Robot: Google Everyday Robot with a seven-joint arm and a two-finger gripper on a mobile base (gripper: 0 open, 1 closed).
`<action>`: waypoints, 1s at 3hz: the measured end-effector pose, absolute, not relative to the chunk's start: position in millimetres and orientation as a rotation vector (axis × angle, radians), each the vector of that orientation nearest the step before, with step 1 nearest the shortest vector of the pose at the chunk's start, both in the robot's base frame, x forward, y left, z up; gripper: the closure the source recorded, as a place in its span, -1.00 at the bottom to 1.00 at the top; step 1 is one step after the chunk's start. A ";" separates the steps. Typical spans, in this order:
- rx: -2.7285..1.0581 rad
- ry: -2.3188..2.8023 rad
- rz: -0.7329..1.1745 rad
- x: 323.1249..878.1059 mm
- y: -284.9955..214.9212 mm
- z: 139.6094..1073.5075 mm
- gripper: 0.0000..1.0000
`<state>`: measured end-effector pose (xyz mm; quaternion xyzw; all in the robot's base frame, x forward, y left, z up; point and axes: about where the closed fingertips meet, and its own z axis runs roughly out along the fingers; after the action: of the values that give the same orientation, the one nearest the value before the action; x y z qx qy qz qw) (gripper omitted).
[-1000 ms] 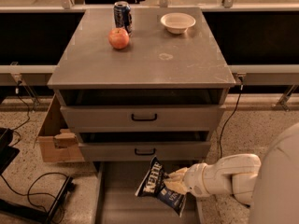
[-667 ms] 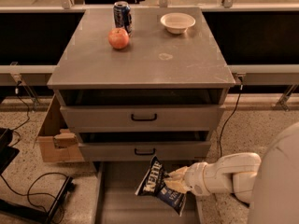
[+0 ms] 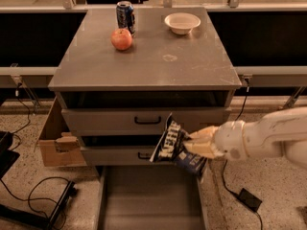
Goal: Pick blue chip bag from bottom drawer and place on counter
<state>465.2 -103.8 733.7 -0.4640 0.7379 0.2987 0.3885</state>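
Dim amber light washes jaws before drawers (image 3: 144, 121).

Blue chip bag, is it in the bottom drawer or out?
Out. The gripper holds the blue chip bag in the air before the middle drawer front, above the open bottom drawer.

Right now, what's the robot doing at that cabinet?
The robot's end effector is shut on the blue chip bag, holding it in the air in front of the closed middle drawer, above the pulled-out bottom drawer. The bag is not on the counter yet. An apple, a soda can and a bowl sit at the counter's far end.
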 end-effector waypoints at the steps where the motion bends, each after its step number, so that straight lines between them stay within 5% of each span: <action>1: -1.255 1.801 0.684 469.7 -129.9 812.1 1.00; 3: -1.532 1.638 0.341 537.5 -144.5 916.4 1.00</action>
<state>537.5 -144.5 916.4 -0.6119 0.6543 0.1361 0.4230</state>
